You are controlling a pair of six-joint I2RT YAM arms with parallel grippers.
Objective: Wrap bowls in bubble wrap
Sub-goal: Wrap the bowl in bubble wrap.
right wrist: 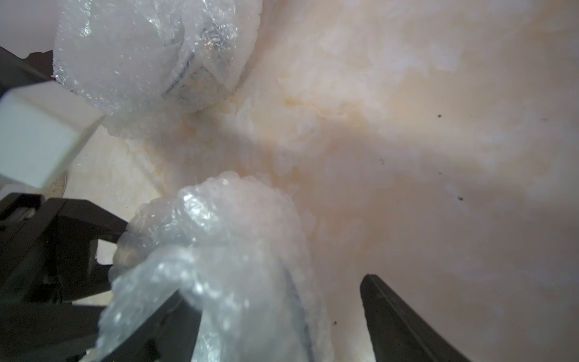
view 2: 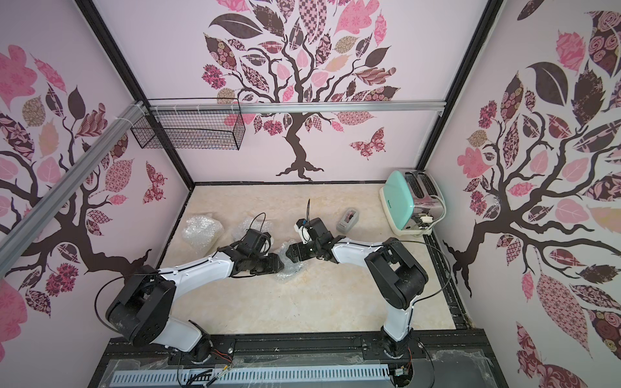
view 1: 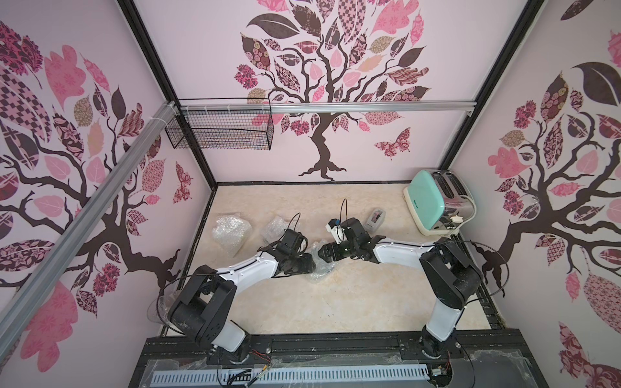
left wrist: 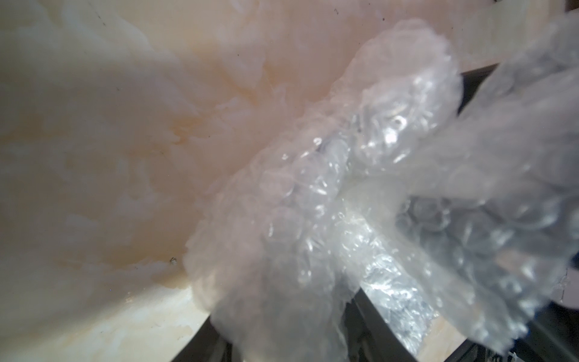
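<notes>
Left gripper (view 1: 312,264) is clamped on the centre bundle (view 1: 320,271) of bubble wrap at the table's middle. The right gripper (view 1: 322,252) meets it from 3 o'clock with jaws spread wide, gripping nothing. One of its fingers (right wrist: 398,316) stands free and the other lies under loose wrap. Bundles, three: the centre one, plus a large bundle (view 1: 232,231) and a small bundle (view 1: 276,225) at 10 o'clock, the small one just beside the left arm's wrist. Bowls, one seen: a bowl (right wrist: 194,81) shows blue lines and yellow through wrap in the right wrist view; cannot tell what the other bundles hold. One toaster (view 1: 437,205) in the 2 o'clock corner, one grey box (view 1: 375,218) at 1 o'clock, one wire basket (view 1: 221,131) on the back wall. The tabletop (view 1: 353,302) lies open from 4 to 8 o'clock, edged by a black rail (view 1: 336,341) at 6.
</notes>
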